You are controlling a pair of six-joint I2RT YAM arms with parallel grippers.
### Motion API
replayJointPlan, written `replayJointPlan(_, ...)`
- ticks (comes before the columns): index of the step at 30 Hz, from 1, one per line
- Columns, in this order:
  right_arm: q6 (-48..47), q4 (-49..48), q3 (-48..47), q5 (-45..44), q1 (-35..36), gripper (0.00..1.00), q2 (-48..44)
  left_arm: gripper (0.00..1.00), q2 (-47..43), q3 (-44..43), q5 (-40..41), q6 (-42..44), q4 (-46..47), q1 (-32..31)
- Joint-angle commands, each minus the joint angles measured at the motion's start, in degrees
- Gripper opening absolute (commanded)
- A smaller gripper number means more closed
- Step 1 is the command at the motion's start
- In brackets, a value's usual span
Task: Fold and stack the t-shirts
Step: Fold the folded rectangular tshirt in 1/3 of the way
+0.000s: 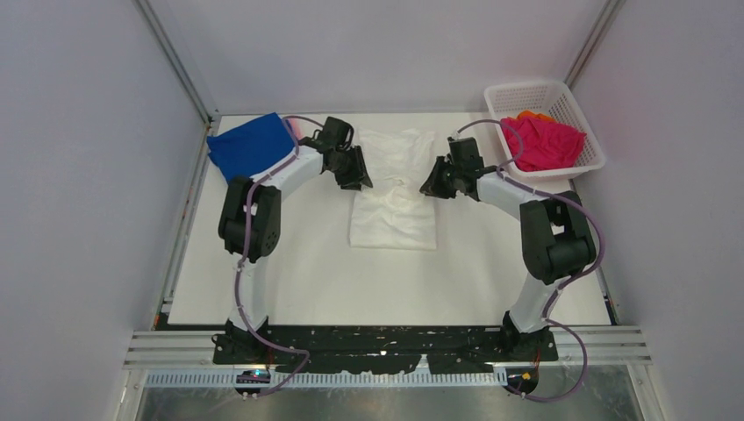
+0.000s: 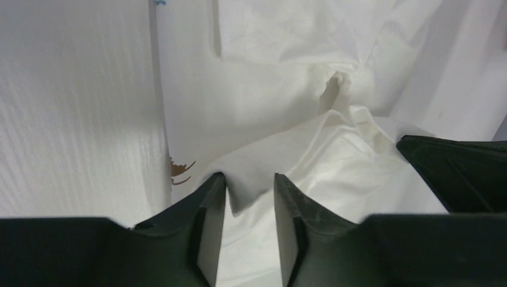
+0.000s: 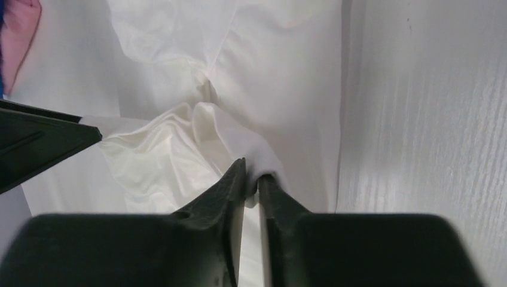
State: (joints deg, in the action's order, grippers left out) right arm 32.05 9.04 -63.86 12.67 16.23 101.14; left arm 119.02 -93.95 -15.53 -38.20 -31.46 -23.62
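A white t-shirt lies in the middle of the table, its lower half flat and its middle bunched up. My left gripper is at the shirt's left edge. In the left wrist view the gripper is open, with a corner of the white t-shirt lying between the fingers. My right gripper is at the shirt's right edge. In the right wrist view the gripper is slightly open, with a fold of the white t-shirt at the fingertips.
A folded royal blue t-shirt lies at the back left, with a pale pink t-shirt showing at its edge. A white mesh basket at the back right holds a magenta t-shirt and an orange t-shirt.
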Motion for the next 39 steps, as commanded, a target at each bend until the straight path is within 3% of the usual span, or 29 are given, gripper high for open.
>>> replayJointPlan(1, 1.43, -4.11, -5.44, 0.03, -1.66, 0.32, 2.88, 0.48, 2.57, -6.35, -1.27, 0.51, 0.29, 1.79)
replayJointPlan(3, 2.77, -5.21, -7.32, -1.32, -2.91, 0.47, 4.54, 0.60, 3.63, -10.03, -1.82, 0.49, -0.08, 2.70)
replayJointPlan(5, 3.83, -5.75, -9.27, -1.38, -4.43, 0.54, 5.61, 0.73, 3.90, -13.89, -2.95, 0.69, -1.43, 3.82)
replayJointPlan(7, 4.14, -6.17, -9.83, -0.59, -5.43, 0.65, 5.28, 0.96, 2.24, -15.42, -2.23, 1.83, -2.52, 4.18)
replayJointPlan(11, 2.06, -6.30, -5.87, 0.42, -5.51, 0.92, 1.50, 1.00, -5.45, -8.47, 2.20, 4.25, -1.90, 4.19)
replayJointPlan(13, 0.92, -6.27, -2.28, 0.94, -5.47, 0.98, -2.17, 1.00, -10.19, -1.40, 2.18, 4.92, -0.05, 4.15)
replayJointPlan(18, -2.34, -9.99, 8.52, 5.20, -3.73, 0.95, -9.77, 1.00, -21.69, 17.32, 2.13, 4.37, 3.62, 3.19)
replayJointPlan(24, -7.15, -10.93, 11.28, 8.19, 3.18, 0.96, -12.52, 1.00, -31.77, 34.14, 3.58, 1.57, 7.93, 0.62)
replayJointPlan(31, -6.45, -11.56, 0.82, 9.06, 6.35, 0.95, -0.63, 1.00, -34.13, 39.11, 4.16, -0.25, 8.42, -1.44)
replayJointPlan(39, -6.07, -6.95, -18.49, 1.10, 3.65, 0.96, 14.30, 1.00, -33.35, 40.19, 4.45, -1.05, 8.04, -3.18)
